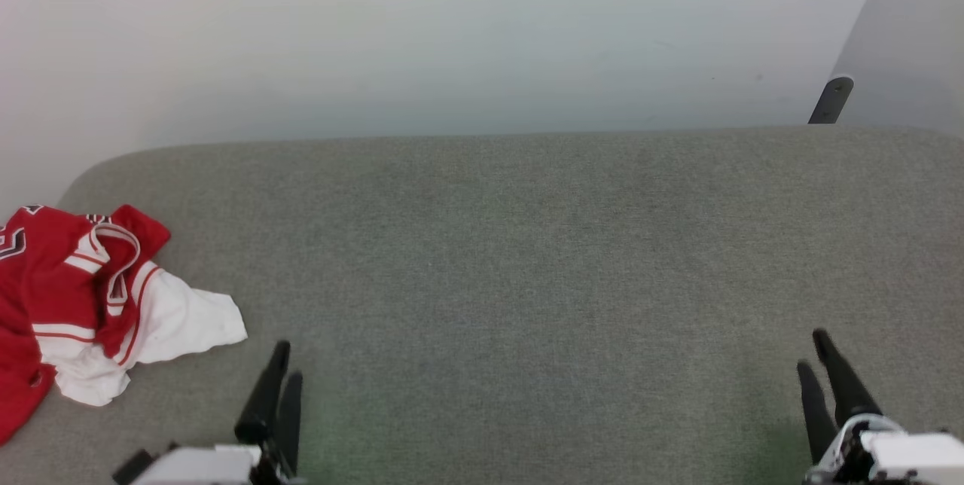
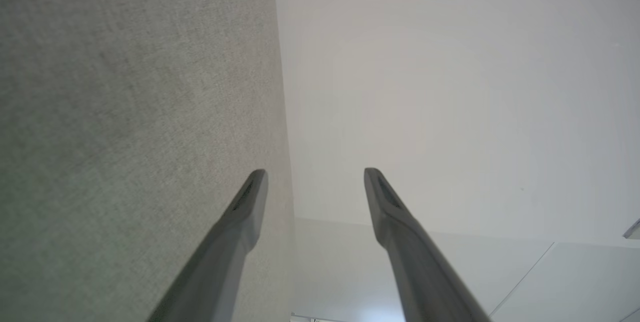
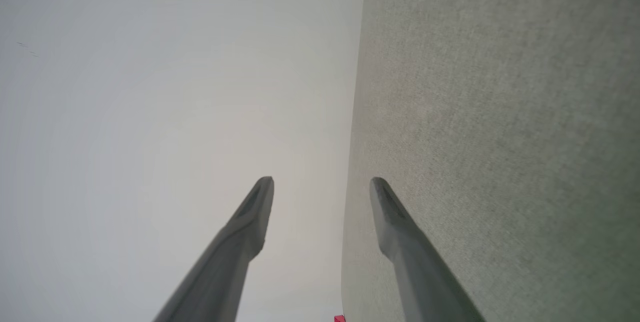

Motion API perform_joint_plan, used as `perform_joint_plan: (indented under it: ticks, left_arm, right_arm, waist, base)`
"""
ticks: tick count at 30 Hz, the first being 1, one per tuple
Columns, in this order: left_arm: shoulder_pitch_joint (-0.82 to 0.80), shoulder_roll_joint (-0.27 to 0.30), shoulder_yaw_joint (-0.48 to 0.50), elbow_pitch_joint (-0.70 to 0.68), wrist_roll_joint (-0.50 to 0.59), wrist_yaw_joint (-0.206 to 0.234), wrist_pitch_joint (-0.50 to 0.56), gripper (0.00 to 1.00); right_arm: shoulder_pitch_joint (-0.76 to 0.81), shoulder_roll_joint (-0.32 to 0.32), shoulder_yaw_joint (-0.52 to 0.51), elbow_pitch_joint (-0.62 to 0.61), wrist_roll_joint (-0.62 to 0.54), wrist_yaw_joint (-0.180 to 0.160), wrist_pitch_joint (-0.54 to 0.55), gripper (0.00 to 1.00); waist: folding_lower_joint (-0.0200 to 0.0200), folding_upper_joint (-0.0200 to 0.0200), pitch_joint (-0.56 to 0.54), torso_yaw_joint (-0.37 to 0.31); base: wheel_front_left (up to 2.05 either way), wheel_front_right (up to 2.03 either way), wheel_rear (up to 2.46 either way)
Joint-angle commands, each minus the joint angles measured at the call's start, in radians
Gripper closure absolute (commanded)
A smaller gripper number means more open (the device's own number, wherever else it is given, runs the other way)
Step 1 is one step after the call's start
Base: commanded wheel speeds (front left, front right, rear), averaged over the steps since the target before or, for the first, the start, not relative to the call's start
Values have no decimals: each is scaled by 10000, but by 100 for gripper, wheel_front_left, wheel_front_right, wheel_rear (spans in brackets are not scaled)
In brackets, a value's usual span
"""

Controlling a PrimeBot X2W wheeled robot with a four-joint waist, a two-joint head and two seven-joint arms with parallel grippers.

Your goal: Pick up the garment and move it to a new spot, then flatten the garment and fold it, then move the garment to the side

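At the left edge of the head view, the crumpled red-and-white jersey (image 1: 75, 297) lies on the grey bench (image 1: 527, 282). The left gripper (image 1: 288, 361) and the right gripper (image 1: 812, 350) hold nothing, fingers apart.

One garment (image 1: 53, 282); one table (image 1: 527, 259); two pairs of jaws.
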Motion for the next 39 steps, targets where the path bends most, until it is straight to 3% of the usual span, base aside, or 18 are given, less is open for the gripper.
perform_joint_plan:
  ticks: [1,12,22,39]
  left_arm:
    - [-18,5,-36,-56,11,11,-20,0]
    - [1,90,-523,-556,349,224,-339,0]
    - [-54,438,-1075,-865,1392,517,-872,0]
    - [-277,1293,-2193,-1034,4614,1432,-1660,0]
  right_arm:
    - [-19,-4,21,-38,-25,0,-26,0]
    - [-53,-70,306,-276,-552,1,-399,0]
    - [-135,-248,627,-392,-2037,1,-877,0]
    - [-310,-422,898,-449,-5926,3,-1381,0]
  waist:
    - [0,0,-1,0]
    - [0,0,-5,-9]
    - [0,0,-3,-15]
    - [0,0,-12,-16]
  base:
    - [0,0,0]
    - [0,0,0]
    - [0,0,0]
    - [0,0,0]
